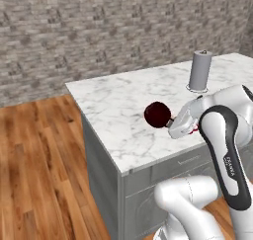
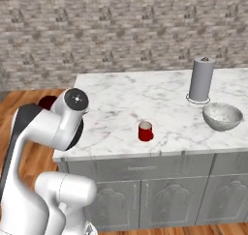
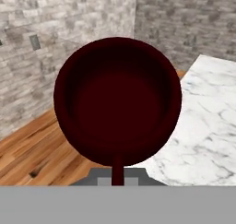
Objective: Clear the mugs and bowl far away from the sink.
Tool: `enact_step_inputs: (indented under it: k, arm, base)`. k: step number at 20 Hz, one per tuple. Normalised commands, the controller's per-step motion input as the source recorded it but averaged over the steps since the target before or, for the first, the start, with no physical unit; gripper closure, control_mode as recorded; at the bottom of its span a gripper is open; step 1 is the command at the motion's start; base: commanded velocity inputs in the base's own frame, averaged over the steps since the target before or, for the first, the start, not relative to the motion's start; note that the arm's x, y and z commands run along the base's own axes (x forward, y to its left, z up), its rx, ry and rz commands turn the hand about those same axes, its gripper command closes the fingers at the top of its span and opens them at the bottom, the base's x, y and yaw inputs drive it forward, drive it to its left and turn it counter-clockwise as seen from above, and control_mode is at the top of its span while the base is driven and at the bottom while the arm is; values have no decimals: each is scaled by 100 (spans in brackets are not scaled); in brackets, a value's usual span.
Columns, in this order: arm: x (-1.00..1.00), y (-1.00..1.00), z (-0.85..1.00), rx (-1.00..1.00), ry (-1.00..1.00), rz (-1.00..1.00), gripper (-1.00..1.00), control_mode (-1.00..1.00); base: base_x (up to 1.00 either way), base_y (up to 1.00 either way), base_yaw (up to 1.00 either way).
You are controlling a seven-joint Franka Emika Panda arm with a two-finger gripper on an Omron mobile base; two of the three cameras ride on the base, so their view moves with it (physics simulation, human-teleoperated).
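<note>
The gripper point(image 1: 171, 122) is clamped on the handle of the dark maroon mug point(image 1: 157, 114), holding it above the marble counter point(image 1: 118, 105) near its left end, tipped sideways with its mouth facing back toward the hand. The red mug point(image 2: 145, 131) stands upright near the front edge, the silvery bowl point(image 2: 222, 116) well to its right, just in front of the grey canister point(image 2: 201, 79).

Grey brick wall point(image 1: 99, 31), wood floor point(image 1: 39, 170), marble counter point(image 2: 145, 103) w/ grey cabinets point(image 2: 164, 200).

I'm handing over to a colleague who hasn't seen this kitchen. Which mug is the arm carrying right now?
Start at the white marble counter and find the tall grey canister standing on it. In front of that, at the end of the white arm, the tool is shut on the dark maroon mug, held above the countertop. Unlike the bright red mug on the counter, it is almost black.
</note>
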Motion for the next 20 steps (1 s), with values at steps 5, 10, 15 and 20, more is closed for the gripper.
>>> enact_step_inputs:
  k: [5, 10, 15, 20]
  arm:
    - [16, 0, -9, -1, 29, -6, 100, -100]
    - [13, 0, -22, 0, 32, -5, 100, -100]
    - [0, 0, 0, 0, 1, 0, 100, -100]
    - [3, 0, -17, -4, 0, 0, 100, -100]
  base:
    - [0, 0, 0]
    - [0, 0, 0]
    - [0, 0, 0]
    - [0, 0, 0]
